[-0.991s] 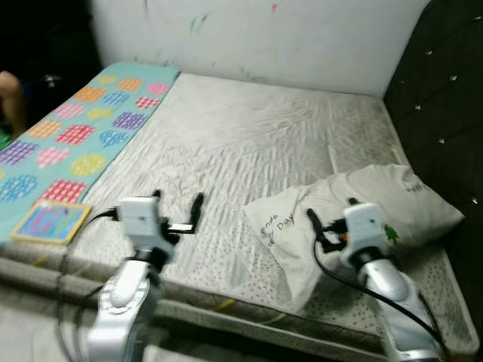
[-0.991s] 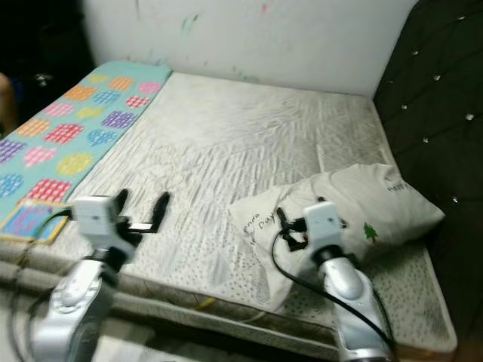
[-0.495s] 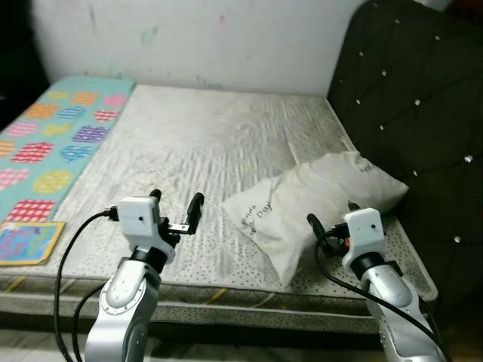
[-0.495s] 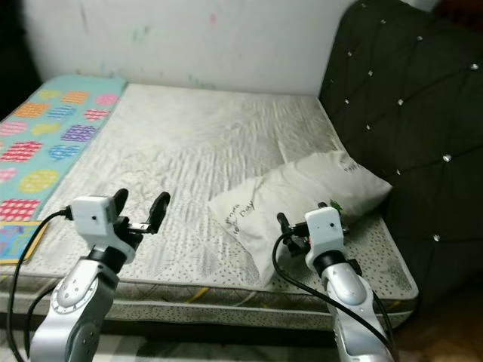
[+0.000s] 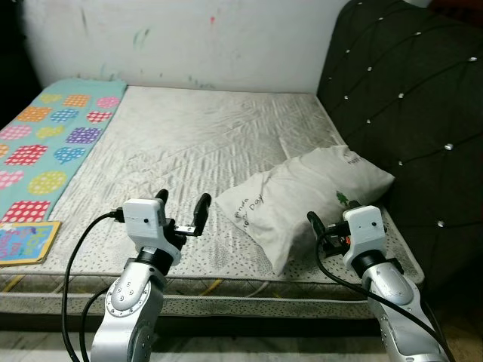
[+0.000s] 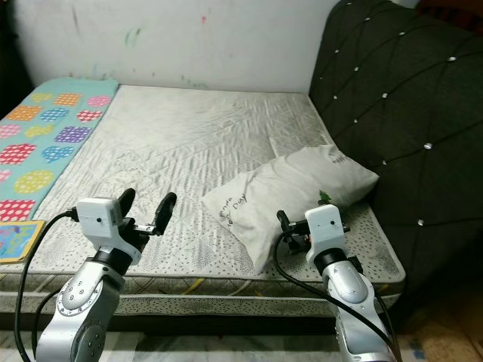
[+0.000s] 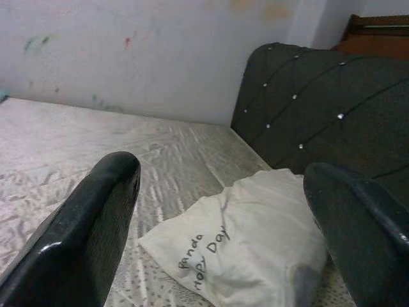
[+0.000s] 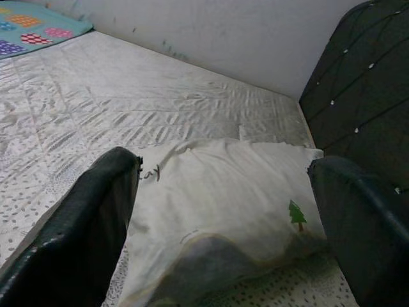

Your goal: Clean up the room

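You are reaching for the white printed pillow [image 5: 302, 197] at one o'clock; both the left gripper [image 5: 182, 214] and the right gripper [image 8: 223, 211] are wide open and holding nothing, so grab one end gently.

A pillow [image 5: 302, 196] lies on the bed [image 5: 204, 143] at centre right of the frame, near the headboard [image 5: 407, 98] filling the right side. A mat [image 5: 53, 143] runs along the bed's left edge, with a book [image 5: 26, 241] at lower left. A wall [image 5: 181, 38] crosses the top.
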You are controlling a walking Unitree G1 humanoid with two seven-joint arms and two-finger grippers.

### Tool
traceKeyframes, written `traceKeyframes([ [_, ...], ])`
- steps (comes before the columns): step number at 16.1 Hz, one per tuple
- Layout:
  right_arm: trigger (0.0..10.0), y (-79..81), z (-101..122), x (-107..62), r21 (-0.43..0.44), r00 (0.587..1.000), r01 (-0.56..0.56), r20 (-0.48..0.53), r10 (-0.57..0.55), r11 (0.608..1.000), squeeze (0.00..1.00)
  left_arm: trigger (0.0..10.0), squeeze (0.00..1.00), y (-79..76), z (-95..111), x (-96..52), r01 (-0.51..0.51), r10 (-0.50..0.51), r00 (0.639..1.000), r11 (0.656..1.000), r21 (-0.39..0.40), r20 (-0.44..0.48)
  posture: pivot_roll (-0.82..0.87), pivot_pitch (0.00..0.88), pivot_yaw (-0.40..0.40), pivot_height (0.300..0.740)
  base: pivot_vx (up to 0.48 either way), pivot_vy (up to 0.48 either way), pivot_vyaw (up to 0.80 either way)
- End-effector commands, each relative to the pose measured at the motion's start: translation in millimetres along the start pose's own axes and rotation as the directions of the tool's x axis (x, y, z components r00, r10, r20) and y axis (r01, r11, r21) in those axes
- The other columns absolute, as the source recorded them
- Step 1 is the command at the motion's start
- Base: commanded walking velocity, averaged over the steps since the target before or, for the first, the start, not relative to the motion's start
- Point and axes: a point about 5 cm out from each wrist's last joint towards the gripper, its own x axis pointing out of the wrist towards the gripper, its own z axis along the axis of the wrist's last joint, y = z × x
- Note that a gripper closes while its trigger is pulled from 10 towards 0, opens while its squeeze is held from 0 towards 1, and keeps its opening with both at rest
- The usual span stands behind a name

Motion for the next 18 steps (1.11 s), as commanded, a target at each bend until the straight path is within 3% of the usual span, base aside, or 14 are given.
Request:
traceKeyframes([
  [1, 10.0, -1.6, 2.9, 1.5, -0.005, 1.0, -0.003, 0.009, 0.003, 1.0, 0.0, 10.0, 0.0, -1.5, 2.6, -1.0, 0.016, -0.016, 1.0, 1.0, -0.003, 0.015, -0.08, 0.005, -0.026, 0.74, 0.345, 0.0, 0.0],
  [18, 10.0, -3.2, 2.5, 0.7, -0.003, 1.0, 0.009, 0.011, -0.008, 1.0, 0.0, 10.0, 0.0, -0.5, 3.4, -0.7, 0.016, -0.016, 1.0, 1.0, 0.003, 0.018, -0.08, 0.009, -0.024, 0.74, 0.354, 0.0, 0.0],
])
